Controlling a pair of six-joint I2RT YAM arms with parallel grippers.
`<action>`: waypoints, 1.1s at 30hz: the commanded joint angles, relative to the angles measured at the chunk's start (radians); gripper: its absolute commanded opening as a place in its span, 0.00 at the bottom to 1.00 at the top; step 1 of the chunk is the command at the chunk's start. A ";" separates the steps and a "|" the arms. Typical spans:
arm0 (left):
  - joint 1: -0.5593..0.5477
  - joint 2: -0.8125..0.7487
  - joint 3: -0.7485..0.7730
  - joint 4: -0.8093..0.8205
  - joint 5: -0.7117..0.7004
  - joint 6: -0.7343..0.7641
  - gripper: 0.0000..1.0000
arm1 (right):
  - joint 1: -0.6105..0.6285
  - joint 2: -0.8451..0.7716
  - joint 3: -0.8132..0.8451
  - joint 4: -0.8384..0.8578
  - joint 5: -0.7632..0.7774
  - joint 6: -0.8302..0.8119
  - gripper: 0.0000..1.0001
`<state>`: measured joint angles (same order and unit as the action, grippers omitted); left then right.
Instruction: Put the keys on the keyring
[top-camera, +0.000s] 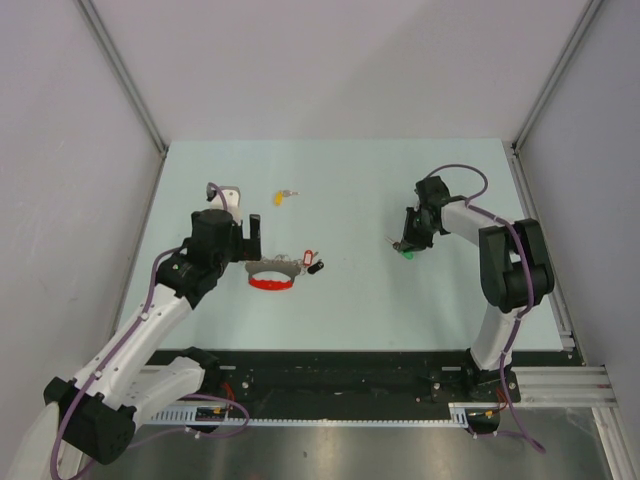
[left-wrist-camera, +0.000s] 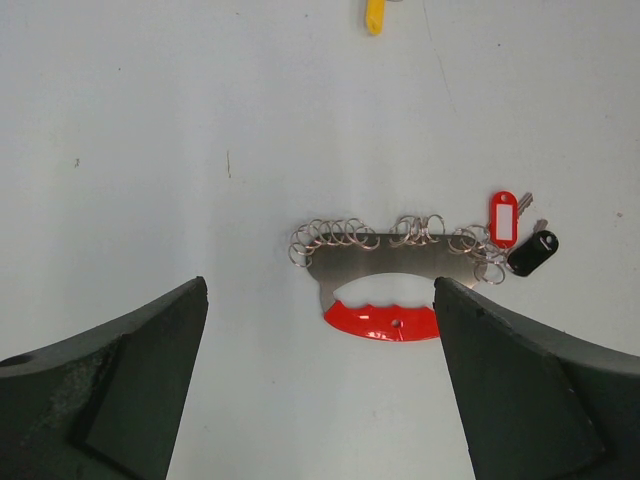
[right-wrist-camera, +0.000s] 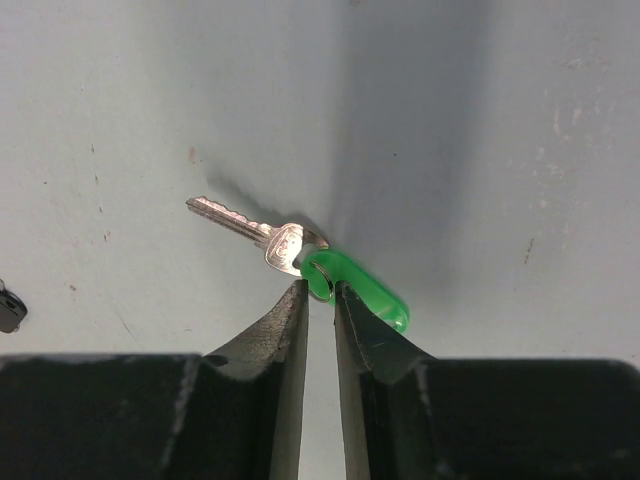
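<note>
Pick-up step: the green key (right-wrist-camera: 285, 245) is being pinched at its tag by the right hand (right-wrist-camera: 320, 295), right side of the desk (top-camera: 350, 320). The keyring (left-wrist-camera: 385, 265), left of centre, is being overhung by the spread left hand (left-wrist-camera: 320, 285). Next, likely: key being carried across; fine threading alignment needed.

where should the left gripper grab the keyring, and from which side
By the red band, from straight above: the keyring lies flat, and the opening behind the band leaves room for one finger, the other going outside it.
</note>
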<state>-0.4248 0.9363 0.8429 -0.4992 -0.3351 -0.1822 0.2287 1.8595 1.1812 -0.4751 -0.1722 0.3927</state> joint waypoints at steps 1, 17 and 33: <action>0.009 -0.002 -0.008 0.024 0.013 0.018 1.00 | 0.006 0.038 0.005 0.010 0.017 0.002 0.21; 0.011 -0.001 -0.010 0.025 0.019 0.021 1.00 | 0.109 0.107 0.063 -0.065 0.238 -0.058 0.11; 0.011 -0.027 -0.011 0.027 0.041 0.029 1.00 | 0.339 -0.086 0.061 0.010 0.408 -0.291 0.00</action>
<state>-0.4229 0.9363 0.8322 -0.4957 -0.3225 -0.1791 0.5076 1.8534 1.2453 -0.5030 0.1417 0.2073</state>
